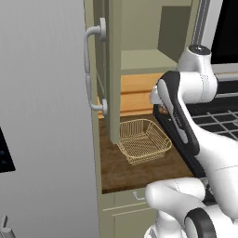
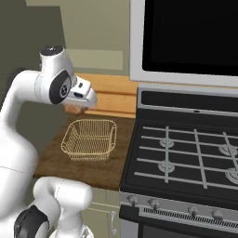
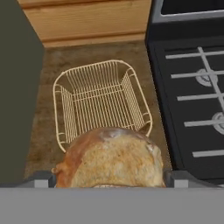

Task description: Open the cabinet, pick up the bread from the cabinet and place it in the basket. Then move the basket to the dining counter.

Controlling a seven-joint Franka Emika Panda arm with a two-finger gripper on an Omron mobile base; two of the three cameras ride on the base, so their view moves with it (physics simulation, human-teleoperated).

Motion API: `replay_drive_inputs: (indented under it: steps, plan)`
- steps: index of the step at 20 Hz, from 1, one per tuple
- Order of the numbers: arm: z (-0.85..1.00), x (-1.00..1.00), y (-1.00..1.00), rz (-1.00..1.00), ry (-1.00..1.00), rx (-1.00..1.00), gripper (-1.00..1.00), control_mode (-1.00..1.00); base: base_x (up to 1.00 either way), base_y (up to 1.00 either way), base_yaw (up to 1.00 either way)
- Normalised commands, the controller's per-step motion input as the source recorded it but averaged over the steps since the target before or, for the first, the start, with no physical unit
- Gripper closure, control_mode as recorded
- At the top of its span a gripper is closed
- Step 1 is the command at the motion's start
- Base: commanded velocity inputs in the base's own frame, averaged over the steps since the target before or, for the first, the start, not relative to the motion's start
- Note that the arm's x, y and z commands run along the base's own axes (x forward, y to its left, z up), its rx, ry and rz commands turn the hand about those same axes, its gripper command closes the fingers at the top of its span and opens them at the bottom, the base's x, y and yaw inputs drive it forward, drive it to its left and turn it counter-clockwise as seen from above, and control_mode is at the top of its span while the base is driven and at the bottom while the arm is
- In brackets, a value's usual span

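The fingers [image 3: 109, 180] were spread wide and clamped on the bread [image 3: 109, 159], one tip at each side of the roll, as the hand view showed. The bread was held in the air above the counter [image 1: 139, 169], over the near edge of the basket [image 3: 101, 99], not touching it. The basket stood upright on the dark wood counter, just beside the black stove [image 2: 186, 153] and in front of the light plank backsplash [image 2: 116, 95]. The cabinet [image 1: 113, 69] door stood open, swung out toward the camera, its curved silver handle [image 1: 93, 69] facing left. In the right base view, the hand hung above the near rim of the basket.
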Motion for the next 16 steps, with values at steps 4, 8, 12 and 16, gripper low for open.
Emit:
replay_drive_inputs:
  steps: [4,8,12,16]
  plan:
    - [-1.00,0.54,0.00,0.04,0.43,0.00,1.00,-1.00,0.00,0.00,0.00]
    - [-1.00,0.55,0.13,0.03,0.44,0.00,1.00,-1.00,0.00,0.00,0.00]
    - [-0.86,0.74,0.08,0.03,0.24,0.00,1.00,-1.00,0.00,0.00,0.00]
    - [-0.73,0.72,0.00,0.03,0.04,0.00,1.00,-1.00,0.00,0.00,0.00]
